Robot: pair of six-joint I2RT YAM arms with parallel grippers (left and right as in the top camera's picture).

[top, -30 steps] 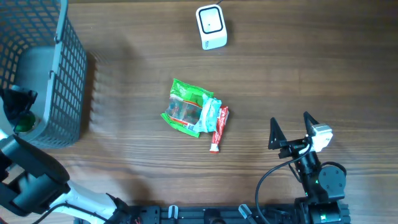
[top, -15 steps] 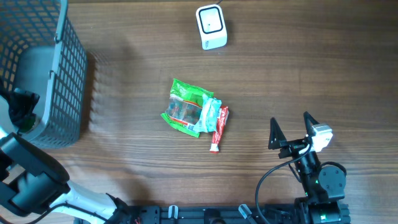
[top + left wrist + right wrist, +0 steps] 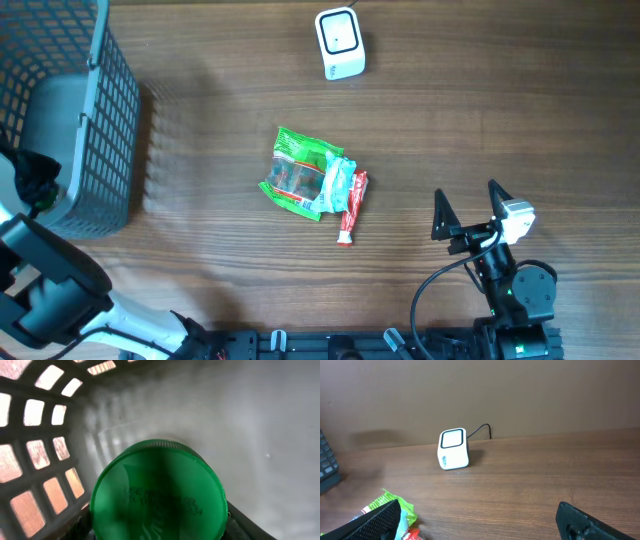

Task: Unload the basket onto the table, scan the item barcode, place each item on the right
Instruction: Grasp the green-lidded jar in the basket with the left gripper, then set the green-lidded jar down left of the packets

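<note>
Left hand [image 3: 161,519] astride green lid [image 3: 157,491] in basket [image 3: 44,462]

On the surface [image 3: 500,100], the basket [image 3: 100,120] stands at the upper left of the overhead frame with a round-capped container [image 3: 159,492] inside it, and the barcode scanner [image 3: 340,43] sits at top centre. A snack packet [image 3: 298,172] lies mid-frame, below the scanner, a stick sachet [image 3: 351,208] touching its right edge.
</note>
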